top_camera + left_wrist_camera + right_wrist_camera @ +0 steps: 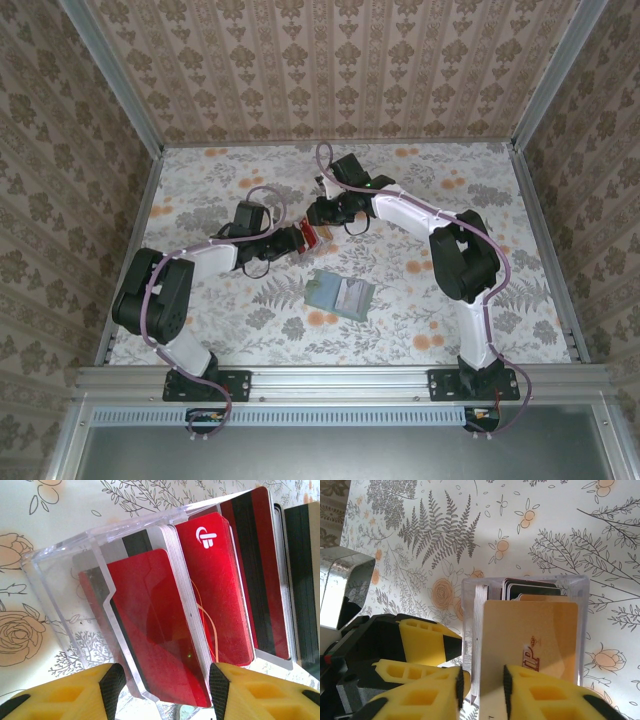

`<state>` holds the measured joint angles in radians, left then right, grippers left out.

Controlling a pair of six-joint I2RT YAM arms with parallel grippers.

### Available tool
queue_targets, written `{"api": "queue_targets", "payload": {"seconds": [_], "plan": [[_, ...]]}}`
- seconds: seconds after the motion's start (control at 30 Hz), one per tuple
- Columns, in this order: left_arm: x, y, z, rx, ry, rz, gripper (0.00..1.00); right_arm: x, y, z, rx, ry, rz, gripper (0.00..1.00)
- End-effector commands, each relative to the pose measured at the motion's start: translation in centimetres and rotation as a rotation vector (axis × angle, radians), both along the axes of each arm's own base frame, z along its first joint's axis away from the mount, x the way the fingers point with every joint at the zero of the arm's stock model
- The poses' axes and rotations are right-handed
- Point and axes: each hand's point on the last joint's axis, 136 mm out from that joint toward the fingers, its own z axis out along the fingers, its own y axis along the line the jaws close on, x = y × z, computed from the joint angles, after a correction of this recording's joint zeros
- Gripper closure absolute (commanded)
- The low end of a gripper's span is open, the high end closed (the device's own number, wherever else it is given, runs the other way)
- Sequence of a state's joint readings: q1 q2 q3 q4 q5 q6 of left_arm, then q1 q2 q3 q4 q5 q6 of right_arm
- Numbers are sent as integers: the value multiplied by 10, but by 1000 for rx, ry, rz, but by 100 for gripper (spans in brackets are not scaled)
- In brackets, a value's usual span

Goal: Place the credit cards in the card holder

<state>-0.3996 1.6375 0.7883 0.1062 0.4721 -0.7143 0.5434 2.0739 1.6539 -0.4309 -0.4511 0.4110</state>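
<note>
My left gripper (167,690) clamps the clear box (60,570) so my right gripper (482,680), jaws narrow astride the cards (535,630), may draw one; grip unconfirmed.

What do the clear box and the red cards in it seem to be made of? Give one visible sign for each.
The clear box: probably rigid acrylic, glossy. The red cards show through its walls, and its edges glint.
The red cards: likely stiff plastic, shiny. They stand flat, with a light sheen and a black stripe.
</note>
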Motion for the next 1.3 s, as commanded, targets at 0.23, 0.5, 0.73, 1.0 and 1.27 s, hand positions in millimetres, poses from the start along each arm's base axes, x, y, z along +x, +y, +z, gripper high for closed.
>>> {"api": "queue_targets", "payload": {"seconds": [0.23,0.5,0.73,1.0,1.27], "plan": [[3,-11,11,-27,-22,-12,47,-7,-9,-2,-66,-5,9,79],[3,-12,14,-27,-25,-14,47,-5,-14,-9,-107,-5,6,75],[4,-14,17,-27,-31,-15,47,-10,-11,-8,-93,4,29,70],[4,-18,18,-24,-32,-24,47,-9,-8,-3,-86,-7,38,76],[3,-19,17,-19,-31,-25,47,-12,-8,1,-76,-5,42,83]]}}
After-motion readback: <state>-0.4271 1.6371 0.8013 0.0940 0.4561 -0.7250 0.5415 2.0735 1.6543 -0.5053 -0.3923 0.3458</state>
